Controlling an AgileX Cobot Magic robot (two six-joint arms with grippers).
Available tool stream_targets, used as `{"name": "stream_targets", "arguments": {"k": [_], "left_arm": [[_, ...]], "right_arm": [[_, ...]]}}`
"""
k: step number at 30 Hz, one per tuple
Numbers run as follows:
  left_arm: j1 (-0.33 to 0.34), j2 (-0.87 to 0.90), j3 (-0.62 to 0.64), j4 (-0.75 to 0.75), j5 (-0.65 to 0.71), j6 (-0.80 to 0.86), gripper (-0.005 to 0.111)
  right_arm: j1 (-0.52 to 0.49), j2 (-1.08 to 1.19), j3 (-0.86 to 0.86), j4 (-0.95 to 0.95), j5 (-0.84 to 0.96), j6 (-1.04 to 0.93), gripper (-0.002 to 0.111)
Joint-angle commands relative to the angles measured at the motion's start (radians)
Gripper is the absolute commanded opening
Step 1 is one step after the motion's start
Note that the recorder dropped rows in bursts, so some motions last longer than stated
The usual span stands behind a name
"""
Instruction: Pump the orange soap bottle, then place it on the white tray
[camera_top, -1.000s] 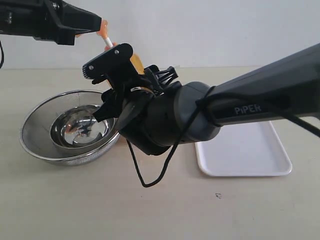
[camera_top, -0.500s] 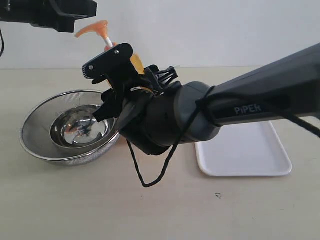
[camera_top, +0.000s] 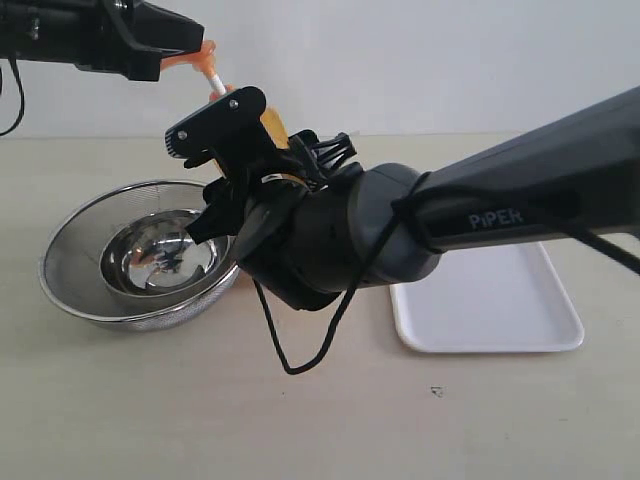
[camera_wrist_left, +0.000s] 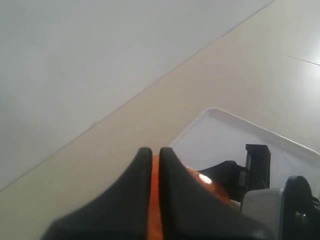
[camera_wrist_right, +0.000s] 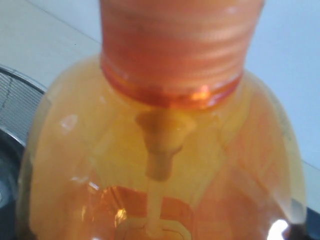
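At far left, the left gripper (camera_top: 183, 42) has its fingers (camera_wrist_left: 172, 200) pressed nearly together, its tip resting on the orange pump head (camera_top: 206, 56). Below it a steel mesh strainer bowl (camera_top: 62, 262) sits on the table (camera_top: 150, 400). Just right of the bowl, the right gripper (camera_top: 215, 170) clamps the orange soap bottle (camera_wrist_right: 160, 150) around its body, so only its shoulder and white stem (camera_top: 216, 84) show; the bottle's base is hidden. The white tray (camera_top: 500, 320) lies flat at right, well apart from the bottle.
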Motion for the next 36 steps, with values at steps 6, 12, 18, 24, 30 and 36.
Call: {"name": "stream_targets", "arguments": {"k": [6,12,18,24,30,36], "left_arm": [[-0.002,0.002,-0.005,0.019,-0.006,-0.03,0.005],[-0.002,0.022,-0.005,0.019,-0.029,-0.03,0.005],[-0.002,0.058,-0.005,0.019,-0.036,-0.043,0.005],[-0.002,0.076,0.0,0.019,-0.036,-0.043,0.005],[-0.002,0.076,0.0,0.019,-0.036,-0.043,0.005],[-0.002,0.076,0.002,0.019,-0.036,-0.043,0.005]], "right_arm": [[-0.001,-0.017,-0.014,-0.031,-0.04,-0.014,0.0],[-0.001,-0.017,-0.014,-0.031,-0.04,-0.014,0.0],[-0.001,-0.017,-0.014,-0.031,-0.04,-0.014,0.0],[-0.001,-0.017,-0.014,-0.031,-0.04,-0.02,0.0],[-0.001,-0.017,-0.014,-0.031,-0.04,-0.02,0.0],[-0.001,-0.017,-0.014,-0.031,-0.04,-0.034,0.0]]}}
